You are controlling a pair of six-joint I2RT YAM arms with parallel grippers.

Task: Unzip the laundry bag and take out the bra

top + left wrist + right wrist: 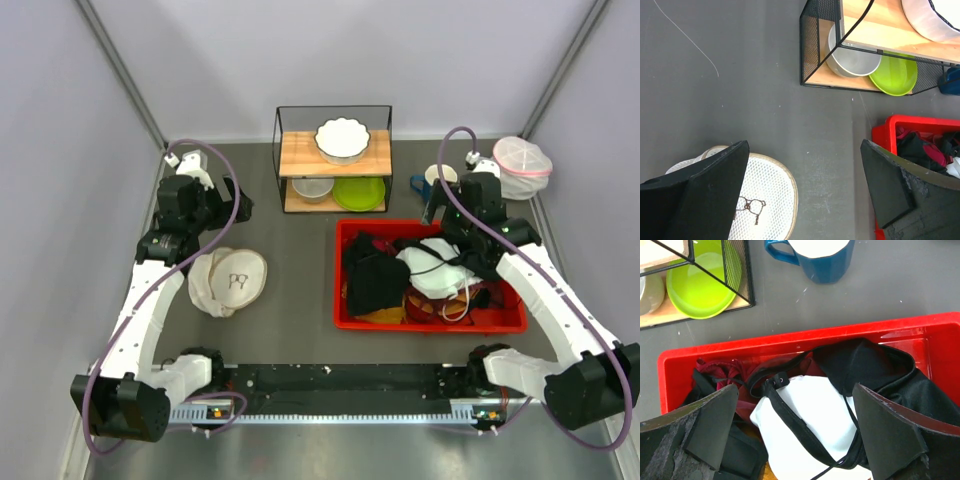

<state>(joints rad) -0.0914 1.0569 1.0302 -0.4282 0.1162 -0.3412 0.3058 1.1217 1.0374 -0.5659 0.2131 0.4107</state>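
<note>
We find the laundry bag (522, 166) in the upper right of the top view. It sits domed on the table (300, 262) close to the right wall, with its pink zipper band running round the rim. It lies behind the right arm, well apart from both claws. We can pick out the bra on the table, left of centre in the top view. The left claw (805, 146) hangs over bare table with its fingers spread wide and nothing between them. The cream padded bra (767, 197) with its small black mark lies under the left finger, in the lower left of that frame. The right claw (795, 390) is likewise spread wide and holds nothing. It hovers above the red bin (790, 341), over a white garment (805, 412) crossed by black cords, with dark clothing (865, 365) beside it. Past the bin's far rim stands a blue mug (815, 262). At upper centre of the top view, a wire shelf (333, 158) carries a white bowl (342, 140) and a green plate (360, 192).
</note>
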